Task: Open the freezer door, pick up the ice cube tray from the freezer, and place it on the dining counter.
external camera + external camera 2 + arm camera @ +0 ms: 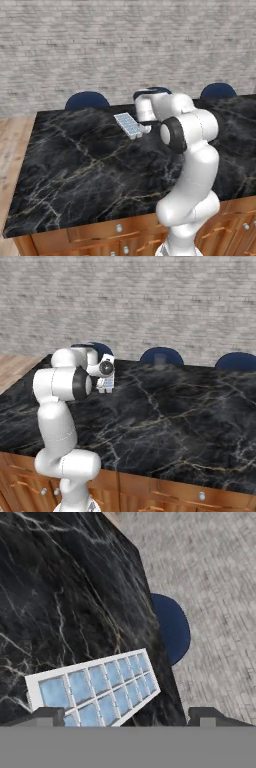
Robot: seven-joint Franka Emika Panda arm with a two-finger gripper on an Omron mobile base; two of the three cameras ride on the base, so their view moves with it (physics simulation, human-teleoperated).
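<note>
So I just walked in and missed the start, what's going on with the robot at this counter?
The white arm is reaching over the dining counter with the ice cube tray right at its gripper. The gripper stands open, its fingertips either side of the tray's near end, so the tray looks released rather than clamped. The tray sits toward the counter's far edge, near a blue chair. Whether it lies fully flat I can't tell.

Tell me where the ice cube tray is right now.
The ice cube tray lies on the dining counter, toward its far edge, just left of the open hand in the left base view, near a blue chair.
</note>
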